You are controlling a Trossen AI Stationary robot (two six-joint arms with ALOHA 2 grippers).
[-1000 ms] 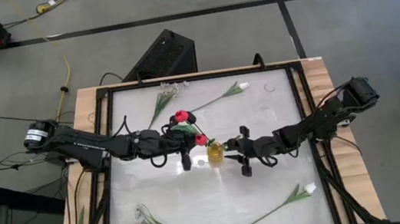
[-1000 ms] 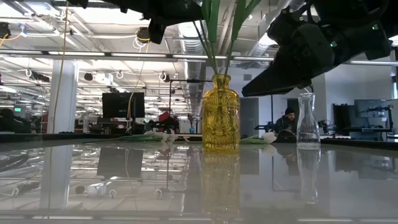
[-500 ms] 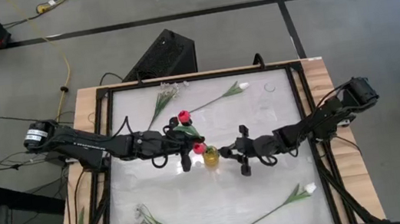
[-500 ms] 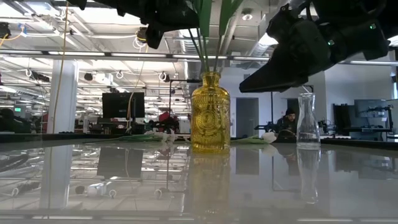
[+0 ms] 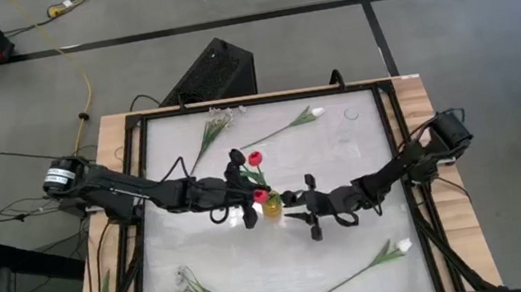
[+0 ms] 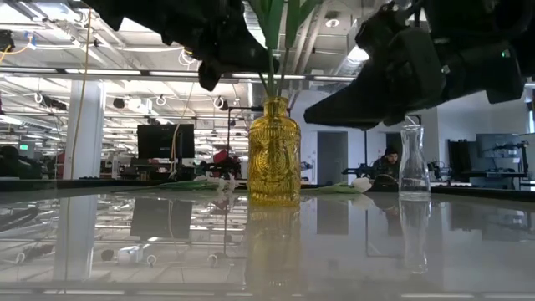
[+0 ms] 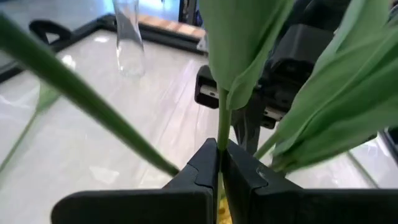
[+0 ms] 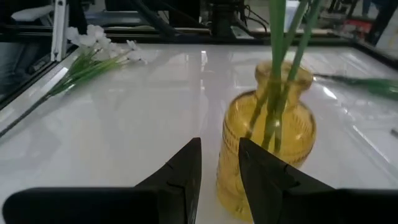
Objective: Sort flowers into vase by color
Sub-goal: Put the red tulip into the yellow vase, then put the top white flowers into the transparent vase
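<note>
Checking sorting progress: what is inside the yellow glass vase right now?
Several thin green stems stand in the yellow glass vase; two red tulip heads show above it. The left gripper pinches one stem. The ribbed glass hides the stem ends.

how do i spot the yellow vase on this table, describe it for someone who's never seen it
Look at the middle of the white table, where the two dark arms meet. The yellow vase stands there between the left gripper and the right gripper, with green stems rising from it. Unlike the empty clear glass vase nearer the table's far right corner, it is amber, ribbed and squat.
</note>
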